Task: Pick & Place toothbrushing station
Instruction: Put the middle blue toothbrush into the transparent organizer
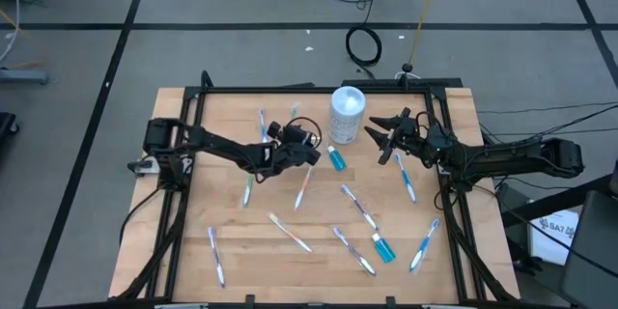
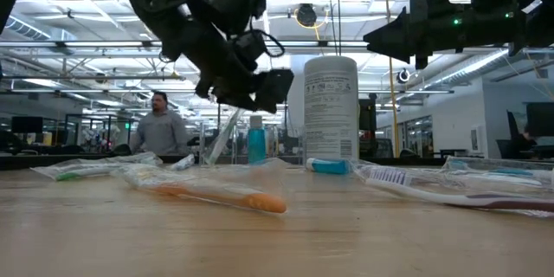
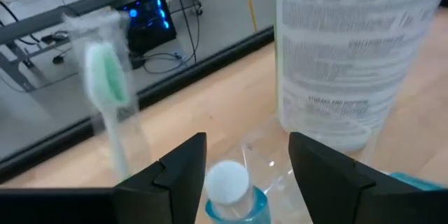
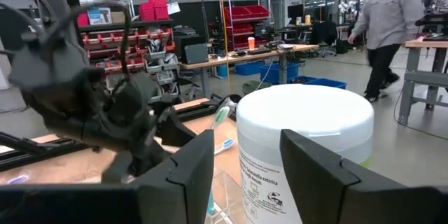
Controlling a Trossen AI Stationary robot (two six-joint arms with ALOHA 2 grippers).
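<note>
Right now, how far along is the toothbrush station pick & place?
Early. Done: one green toothbrush and a blue tube stand in the clear cup beside the white canister. In hand: nothing; the left gripper hovers open over the cup, and the right gripper waits open by the canister. Left: many toothbrushes and two more blue tubes lie on the table.

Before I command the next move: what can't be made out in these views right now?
- Clear cup: left wrist view, lower part cut off by the edge and the left end effector; whether the blue tube stands inside is unclear.
- Green toothbrush: left wrist view, blurred.
- Canister: print unreadable.
</note>
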